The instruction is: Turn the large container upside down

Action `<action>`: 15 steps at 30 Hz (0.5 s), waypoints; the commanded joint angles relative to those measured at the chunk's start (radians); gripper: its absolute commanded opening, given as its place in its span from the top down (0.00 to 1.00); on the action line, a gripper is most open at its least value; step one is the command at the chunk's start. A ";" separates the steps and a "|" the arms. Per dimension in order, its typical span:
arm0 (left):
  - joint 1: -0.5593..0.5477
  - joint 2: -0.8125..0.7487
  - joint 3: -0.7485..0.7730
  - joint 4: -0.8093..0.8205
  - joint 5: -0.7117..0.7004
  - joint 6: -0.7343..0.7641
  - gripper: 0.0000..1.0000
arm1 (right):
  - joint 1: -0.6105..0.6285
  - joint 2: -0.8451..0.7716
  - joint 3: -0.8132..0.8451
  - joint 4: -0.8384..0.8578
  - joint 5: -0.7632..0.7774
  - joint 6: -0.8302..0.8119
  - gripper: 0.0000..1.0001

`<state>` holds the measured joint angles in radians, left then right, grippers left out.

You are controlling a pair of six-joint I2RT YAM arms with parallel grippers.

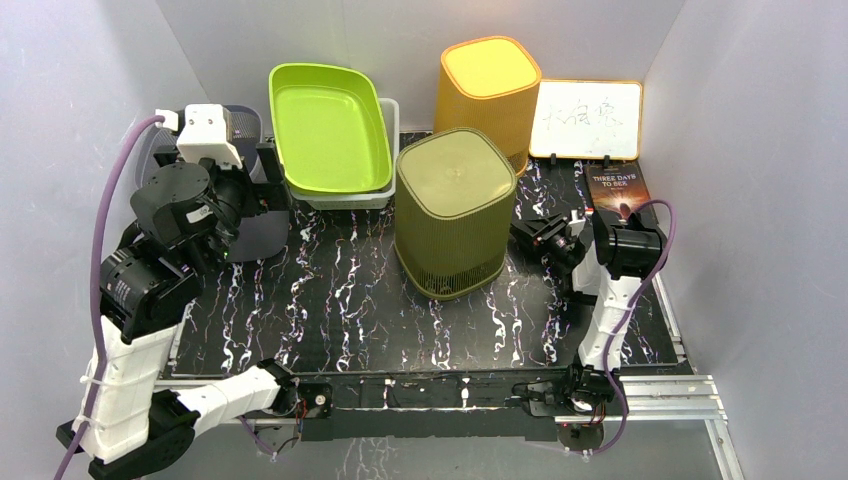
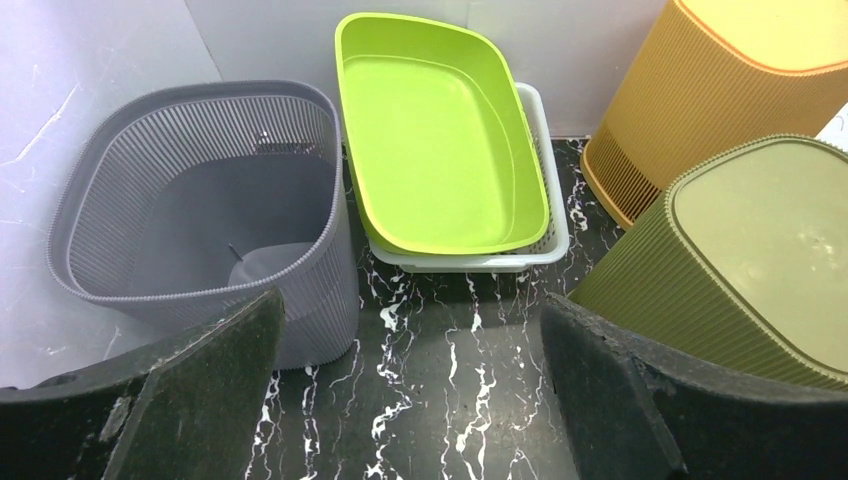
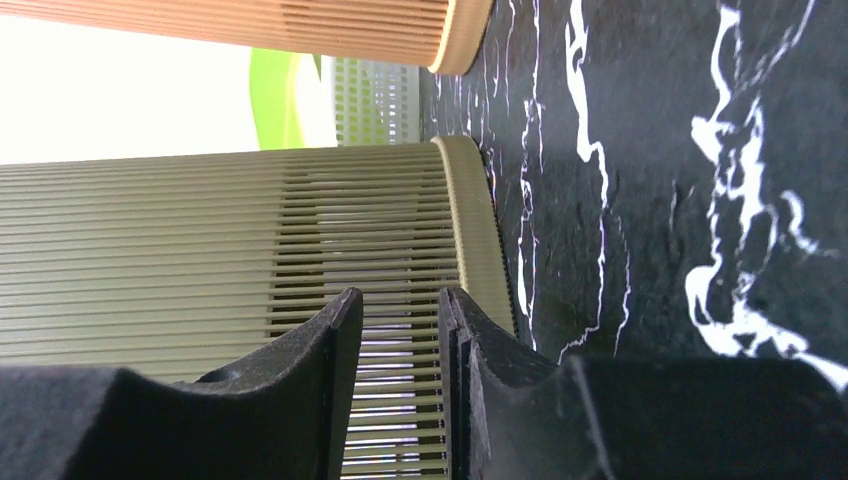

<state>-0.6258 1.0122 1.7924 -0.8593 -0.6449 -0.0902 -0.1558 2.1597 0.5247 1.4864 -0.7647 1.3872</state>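
1. Olive container (image 1: 455, 205) stands base-up with its rim on the table (image 1: 330, 300). It is straight ahead of the right pincer (image 3: 400, 300), ribbed wall just off the tips.
2. Right pincer: narrow gap, nothing in it. Left pincer (image 2: 410, 300): wide, empty, container ahead to its right.
3. Flip looks done; the step in hand is the let-go. Widen first, then back straight off the wall. No sideways drag across ribs or rim.

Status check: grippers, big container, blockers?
Left gripper wide open, empty. Right gripper slightly parted, empty, beside olive-green ribbed plastic container. Container stands base-up, rim down. Nothing in the way.
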 commanded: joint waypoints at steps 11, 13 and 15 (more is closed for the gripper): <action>-0.003 -0.012 -0.145 0.037 0.019 -0.037 0.02 | -0.027 -0.318 0.212 -0.513 -0.003 -0.456 0.67; -0.003 -0.021 -0.178 0.051 0.036 -0.048 0.02 | -0.018 -0.403 0.295 -0.804 0.060 -0.635 0.64; -0.003 -0.027 -0.213 0.065 0.042 -0.054 0.02 | 0.004 -0.491 0.389 -1.065 0.145 -0.794 0.62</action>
<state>-0.6258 1.0058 1.6241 -0.8341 -0.6239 -0.1219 -0.1764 1.8320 0.7532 0.9520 -0.7563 0.9771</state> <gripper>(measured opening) 0.983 0.363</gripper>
